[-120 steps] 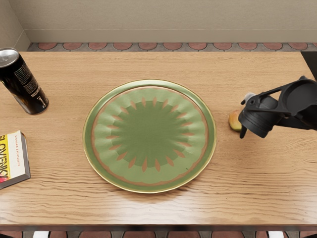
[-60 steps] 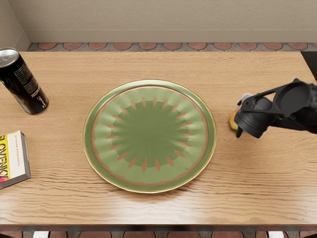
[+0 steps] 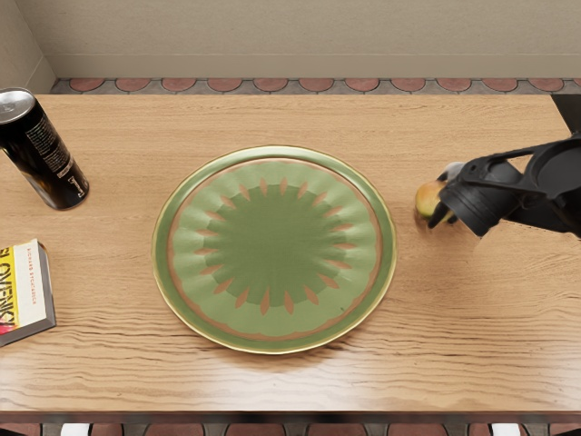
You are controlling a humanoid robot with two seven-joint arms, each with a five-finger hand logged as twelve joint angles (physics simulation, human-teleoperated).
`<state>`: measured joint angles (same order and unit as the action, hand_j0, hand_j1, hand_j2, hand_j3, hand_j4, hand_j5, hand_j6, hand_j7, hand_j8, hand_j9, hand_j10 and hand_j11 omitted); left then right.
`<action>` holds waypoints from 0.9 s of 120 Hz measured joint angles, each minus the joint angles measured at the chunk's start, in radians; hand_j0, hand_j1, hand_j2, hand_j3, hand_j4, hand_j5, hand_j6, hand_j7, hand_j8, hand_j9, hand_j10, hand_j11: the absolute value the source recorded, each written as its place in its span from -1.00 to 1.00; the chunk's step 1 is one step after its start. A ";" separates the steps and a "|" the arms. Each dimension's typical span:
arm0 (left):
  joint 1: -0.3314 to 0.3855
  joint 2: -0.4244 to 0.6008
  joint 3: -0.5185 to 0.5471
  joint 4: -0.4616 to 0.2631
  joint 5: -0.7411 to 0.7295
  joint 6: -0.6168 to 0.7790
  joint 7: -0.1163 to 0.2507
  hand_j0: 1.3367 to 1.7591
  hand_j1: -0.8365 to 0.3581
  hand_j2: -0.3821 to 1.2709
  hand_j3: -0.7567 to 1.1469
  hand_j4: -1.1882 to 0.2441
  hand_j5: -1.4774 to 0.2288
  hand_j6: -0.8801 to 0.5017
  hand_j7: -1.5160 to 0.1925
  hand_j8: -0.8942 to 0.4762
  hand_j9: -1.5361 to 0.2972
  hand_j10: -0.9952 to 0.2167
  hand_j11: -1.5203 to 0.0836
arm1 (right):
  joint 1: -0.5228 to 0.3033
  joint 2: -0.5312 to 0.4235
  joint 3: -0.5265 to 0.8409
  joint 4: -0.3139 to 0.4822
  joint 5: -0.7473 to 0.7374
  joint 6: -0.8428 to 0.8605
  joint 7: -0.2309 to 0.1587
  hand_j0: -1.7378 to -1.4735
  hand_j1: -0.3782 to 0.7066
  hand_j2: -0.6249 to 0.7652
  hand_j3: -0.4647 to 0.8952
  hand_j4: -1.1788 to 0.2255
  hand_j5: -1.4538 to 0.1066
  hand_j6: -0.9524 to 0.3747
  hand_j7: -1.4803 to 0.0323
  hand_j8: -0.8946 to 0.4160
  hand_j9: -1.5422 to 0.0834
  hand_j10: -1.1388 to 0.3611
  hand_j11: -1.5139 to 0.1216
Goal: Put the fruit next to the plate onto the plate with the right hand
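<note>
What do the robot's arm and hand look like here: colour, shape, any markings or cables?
Only the right arm shows. It is matt black to dark grey, made of rounded cylindrical housings, with a broad disc-shaped joint cap and a thin bar on top. The right hand is equally dark, with one pale part at its top. No markings or cables are visible.

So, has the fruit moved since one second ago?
Yes. The fruit now shows higher in the picture against the plate rim, in the right hand.
</note>
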<state>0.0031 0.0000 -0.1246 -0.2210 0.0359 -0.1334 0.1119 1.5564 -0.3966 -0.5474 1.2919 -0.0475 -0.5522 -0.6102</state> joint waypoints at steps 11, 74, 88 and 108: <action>0.000 0.000 0.000 0.000 0.000 0.000 0.000 0.52 0.98 -0.54 -0.21 0.66 0.73 0.27 0.77 0.31 0.68 0.64 0.90 | -0.025 -0.075 0.129 0.000 -0.003 0.049 0.001 -0.25 0.31 0.13 -0.32 0.29 -0.54 0.16 -0.40 -0.07 -0.52 -0.50 -0.51; 0.000 0.000 0.000 0.000 0.000 0.000 0.000 0.52 0.98 -0.54 -0.21 0.66 0.73 0.27 0.77 0.30 0.68 0.64 0.89 | -0.280 0.020 0.671 -0.020 -0.079 0.427 0.000 -0.22 0.25 -0.10 -0.32 0.45 -0.66 0.16 -0.53 -0.32 -0.60 -0.57 -0.65; 0.000 0.000 0.000 0.000 0.000 0.000 0.000 0.52 0.98 -0.54 -0.21 0.66 0.73 0.27 0.77 0.31 0.68 0.64 0.90 | -0.295 0.054 0.676 -0.042 -0.093 0.423 0.000 -0.28 -0.02 -0.15 -0.32 0.48 -0.28 0.20 -0.16 -0.22 -0.22 -0.30 -0.27; 0.000 0.000 0.000 0.000 0.000 0.000 0.000 0.52 0.98 -0.54 -0.21 0.66 0.73 0.27 0.77 0.31 0.68 0.64 0.90 | -0.368 -0.013 0.857 -0.005 -0.094 0.510 -0.001 -0.35 -0.50 -0.13 -0.32 0.59 0.32 0.40 0.44 0.16 0.38 0.14 0.33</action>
<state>0.0031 0.0000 -0.1243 -0.2209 0.0355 -0.1335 0.1120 1.1886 -0.4095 0.3101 1.2867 -0.1411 -0.0418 -0.6108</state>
